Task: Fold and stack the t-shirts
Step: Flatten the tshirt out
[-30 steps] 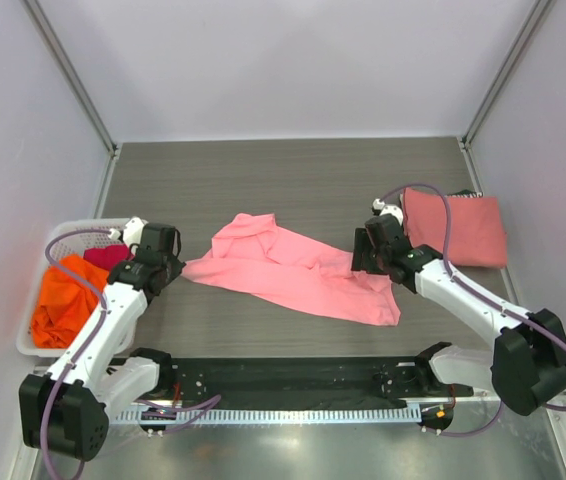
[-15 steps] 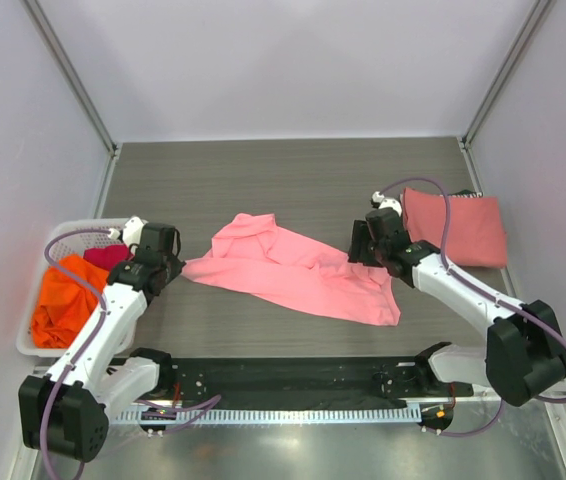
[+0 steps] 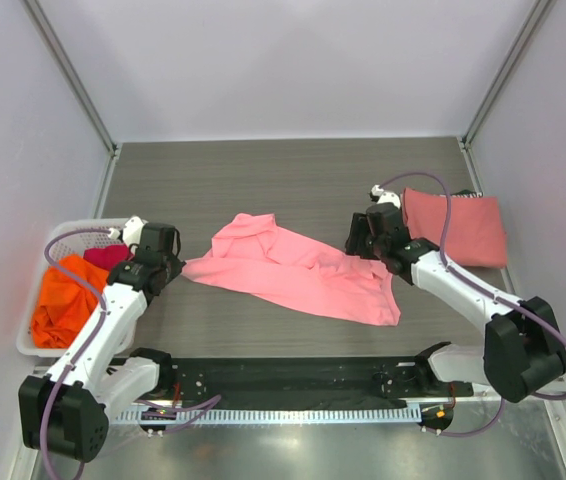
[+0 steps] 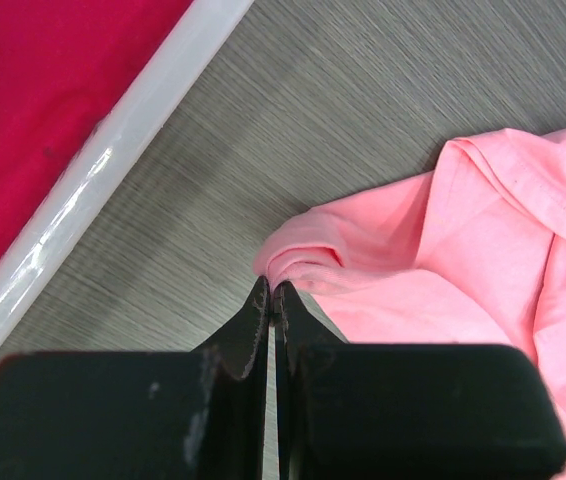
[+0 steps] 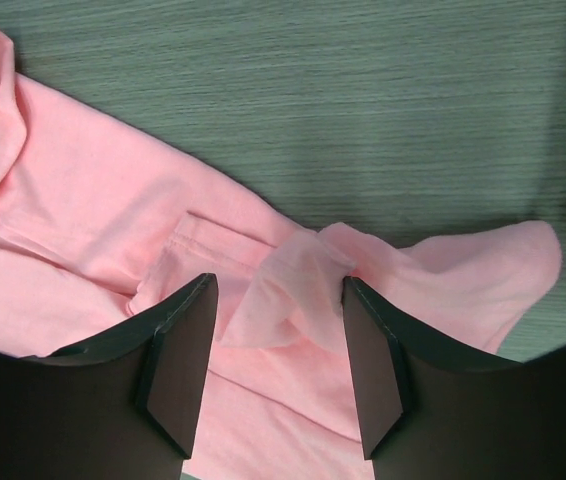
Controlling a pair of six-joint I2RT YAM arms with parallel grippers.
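A light pink t-shirt (image 3: 293, 268) lies crumpled and stretched across the middle of the table. My left gripper (image 3: 175, 266) is shut on its left tip; the left wrist view shows the jaws (image 4: 272, 293) pinching a fold of the pink cloth (image 4: 443, 260). My right gripper (image 3: 360, 248) is open over the shirt's right end; in the right wrist view (image 5: 278, 300) a raised flap of pink cloth (image 5: 293, 290) stands between the spread fingers. A folded salmon-red t-shirt (image 3: 458, 226) lies at the right. Orange (image 3: 61, 300) and magenta (image 3: 108, 256) shirts lie in the basket.
A white lattice basket (image 3: 63, 233) stands at the left table edge; its rim (image 4: 113, 170) and the magenta cloth (image 4: 33, 110) show in the left wrist view. Enclosure walls stand close on the left, right and back. A black rail runs along the near edge.
My right gripper has moved a little left and toward the back, over the shirt's right end. The left arm and the shirt's left tip have not moved.
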